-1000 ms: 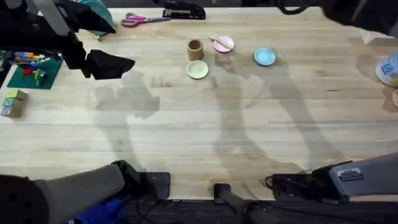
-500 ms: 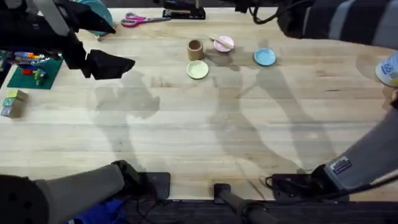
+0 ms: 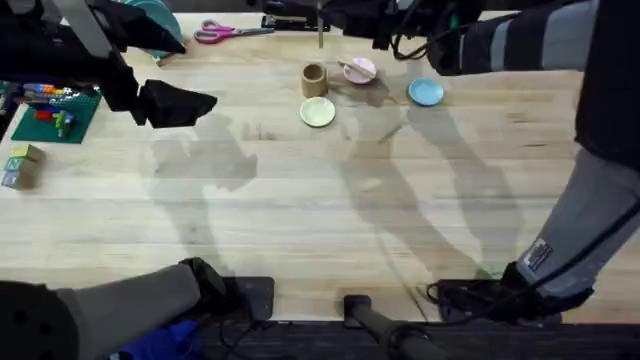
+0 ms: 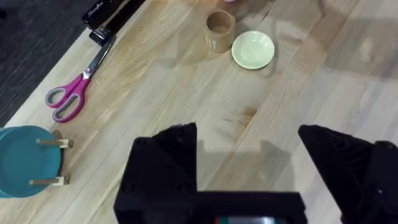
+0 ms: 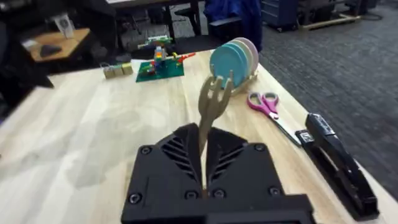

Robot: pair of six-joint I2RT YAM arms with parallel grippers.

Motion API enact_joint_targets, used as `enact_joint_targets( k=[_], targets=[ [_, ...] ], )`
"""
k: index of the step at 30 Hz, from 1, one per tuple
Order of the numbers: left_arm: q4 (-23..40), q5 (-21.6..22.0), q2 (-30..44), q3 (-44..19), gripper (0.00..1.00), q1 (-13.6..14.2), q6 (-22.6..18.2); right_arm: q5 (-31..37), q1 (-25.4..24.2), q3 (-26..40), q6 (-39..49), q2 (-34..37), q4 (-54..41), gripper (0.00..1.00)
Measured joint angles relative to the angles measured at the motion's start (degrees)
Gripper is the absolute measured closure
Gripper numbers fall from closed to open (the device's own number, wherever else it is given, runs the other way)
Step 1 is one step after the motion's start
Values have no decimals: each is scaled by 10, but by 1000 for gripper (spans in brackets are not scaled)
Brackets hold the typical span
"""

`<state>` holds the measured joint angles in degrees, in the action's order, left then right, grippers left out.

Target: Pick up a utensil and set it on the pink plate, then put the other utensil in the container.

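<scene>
My right arm has swung in across the far side of the desk within the last second, and the right tool is clamped on the fork, which stands tines-up between the closed black fingers; in the overhead view the fork hangs as a thin pale sliver just beyond the container, so I judge the first half done and the drop into the cup close; the spoon lies across the pink plate, pale bare wood on smooth matt pink; the container is a small tan cylinder with a wood-like wall and an open round mouth, narrow enough that the fork should go in handle-first and near upright; the pale yellow-green plate sits just beside it and the light blue plate near the pink one; my left tool hovers well apart to the left, fingers spread and holding nothing.
</scene>
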<state>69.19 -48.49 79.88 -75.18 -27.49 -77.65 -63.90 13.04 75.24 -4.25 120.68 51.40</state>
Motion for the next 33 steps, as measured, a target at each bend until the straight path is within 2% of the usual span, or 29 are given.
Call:
enact_joint_targets(
  k=[8,24,33],
  targets=[
    [0,0,0,0,7,0,0,-7,0,20,84,44,0,970],
    [0,0,0,0,7,0,0,-9,21,65,140,112,-2,970],
    [0,0,0,0,7,0,0,-8,21,65,192,123,-74,970]
  ],
)
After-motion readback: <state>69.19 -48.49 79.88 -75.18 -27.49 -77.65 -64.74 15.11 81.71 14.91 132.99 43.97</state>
